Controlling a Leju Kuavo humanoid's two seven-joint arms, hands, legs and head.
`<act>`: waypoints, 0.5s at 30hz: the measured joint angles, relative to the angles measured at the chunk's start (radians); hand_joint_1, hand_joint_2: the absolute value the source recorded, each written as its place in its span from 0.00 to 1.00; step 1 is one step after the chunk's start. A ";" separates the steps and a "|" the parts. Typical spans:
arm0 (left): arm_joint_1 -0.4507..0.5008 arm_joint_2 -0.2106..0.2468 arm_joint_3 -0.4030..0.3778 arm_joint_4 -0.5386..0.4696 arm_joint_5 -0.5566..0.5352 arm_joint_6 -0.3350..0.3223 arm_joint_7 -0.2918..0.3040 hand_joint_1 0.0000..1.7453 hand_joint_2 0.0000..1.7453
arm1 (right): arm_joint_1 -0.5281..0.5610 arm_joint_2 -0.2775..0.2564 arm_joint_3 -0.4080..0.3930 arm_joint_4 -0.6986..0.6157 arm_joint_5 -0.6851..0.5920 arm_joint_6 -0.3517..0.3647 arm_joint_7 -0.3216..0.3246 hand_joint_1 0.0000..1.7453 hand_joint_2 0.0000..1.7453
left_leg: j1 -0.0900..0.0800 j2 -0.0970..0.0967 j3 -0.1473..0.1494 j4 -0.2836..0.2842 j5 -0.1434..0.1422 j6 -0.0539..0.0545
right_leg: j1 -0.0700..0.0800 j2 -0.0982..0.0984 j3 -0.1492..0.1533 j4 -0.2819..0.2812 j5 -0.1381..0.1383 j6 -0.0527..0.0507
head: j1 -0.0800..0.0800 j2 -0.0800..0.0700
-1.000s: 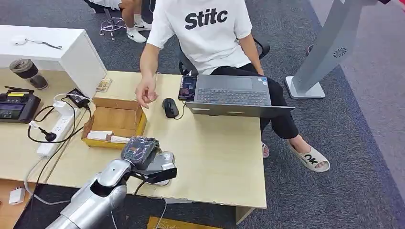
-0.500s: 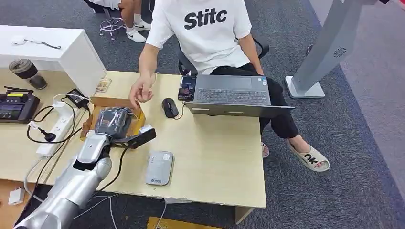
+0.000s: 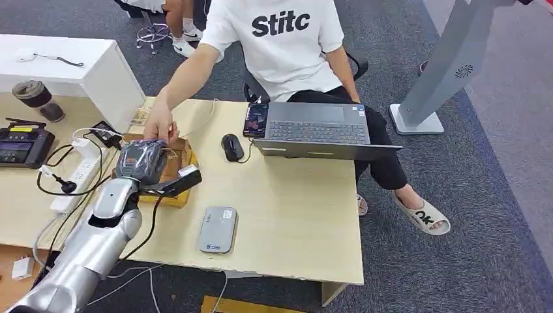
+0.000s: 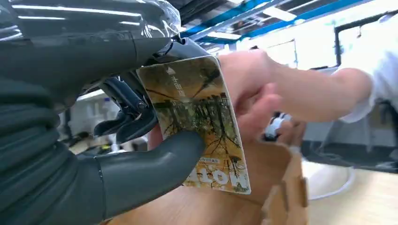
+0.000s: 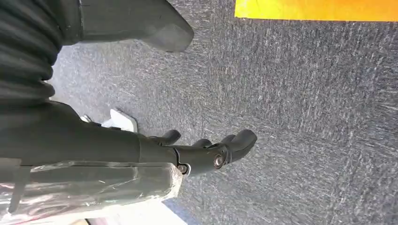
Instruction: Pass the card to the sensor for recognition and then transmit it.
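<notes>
Left hand (image 4: 117, 154): pinches a yellow printed card (image 4: 197, 126) over the cardboard box (image 3: 182, 156).
Person's hand (image 3: 158, 127): at the card.
Right hand (image 5: 197, 150): empty, fingers loosely apart.

L hand (image 4: 117, 154) pinches card (image 4: 197, 126); person's blurred hand (image 4: 256, 93) perhaps touching it.

You have a glossy printed card (image 4: 197, 126) pinched by the left hand (image 4: 117, 117), whose matt grey rubbery thumb is bare and whose back sits under a crinkled clear plastic wrap. The brown corrugated cardboard box (image 3: 179, 163) rests on a pale, smooth wood-laminate table (image 3: 293, 215). Under the right hand (image 5: 197, 150) lies rough grey carpet (image 5: 300, 117).
</notes>
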 joint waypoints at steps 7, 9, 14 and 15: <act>-0.028 0.044 0.008 -0.010 -0.025 0.006 -0.007 1.00 1.00 | 0.000 0.000 0.000 0.000 0.003 -0.017 -0.002 0.00 1.00 | 0.000 0.001 0.000 0.000 0.000 0.000 | 0.000 0.001 -0.001 0.000 0.000 0.000 | 0.000 0.000; -0.038 0.057 0.014 -0.022 -0.017 0.001 -0.011 1.00 1.00 | 0.000 0.000 0.000 0.000 0.003 -0.018 0.000 0.00 1.00 | 0.000 0.001 0.000 0.000 0.000 0.000 | 0.000 0.001 -0.001 0.000 0.000 0.000 | 0.000 0.000; -0.048 0.076 0.029 -0.048 -0.012 0.000 -0.008 0.00 1.00 | 0.001 0.000 0.000 0.000 0.004 -0.019 0.001 0.00 1.00 | 0.000 0.002 0.000 0.000 0.000 0.000 | 0.000 0.003 -0.001 0.000 0.000 0.000 | 0.000 0.000; -0.048 0.077 0.034 -0.053 -0.009 0.006 0.000 0.00 1.00 | 0.000 0.000 0.000 0.000 0.004 -0.020 0.001 0.00 1.00 | 0.000 0.002 0.000 0.000 0.000 0.000 | 0.000 0.002 -0.001 0.000 0.000 0.000 | 0.000 0.000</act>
